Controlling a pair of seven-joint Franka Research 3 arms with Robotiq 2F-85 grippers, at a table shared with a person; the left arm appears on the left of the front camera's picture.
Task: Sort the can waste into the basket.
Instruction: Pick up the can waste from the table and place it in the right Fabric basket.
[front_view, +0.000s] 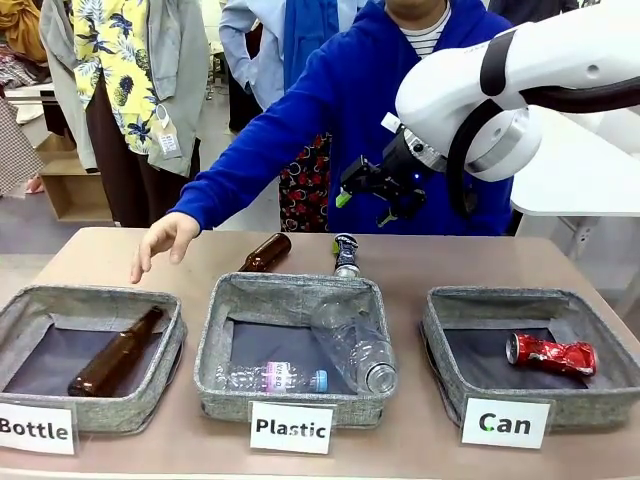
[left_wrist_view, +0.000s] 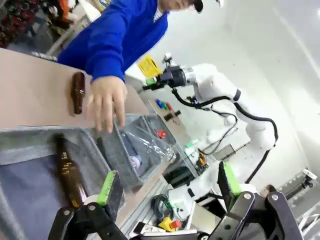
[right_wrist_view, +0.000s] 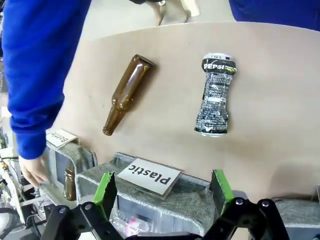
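Observation:
A dark crushed can (front_view: 346, 254) with white print lies on the table just behind the middle basket; in the right wrist view this can (right_wrist_view: 216, 95) lies ahead of my open right gripper (right_wrist_view: 162, 186). That gripper (front_view: 362, 206) hangs in the air above the dark can, with nothing between its fingers. A shiny red crushed can (front_view: 551, 354) lies inside the grey basket (front_view: 438, 335) labelled "Can" at the right. My left gripper (left_wrist_view: 167, 187) is open and empty over the left basket, and the red can (left_wrist_view: 161, 133) shows far off in its view.
A brown bottle (front_view: 265, 252) lies on the table by the person's hand (front_view: 164, 240). The "Bottle" basket (front_view: 20, 305) holds a brown bottle (front_view: 115, 352). The "Plastic" basket (front_view: 215, 330) holds clear bottles (front_view: 355, 345). The person in blue stands at the far edge.

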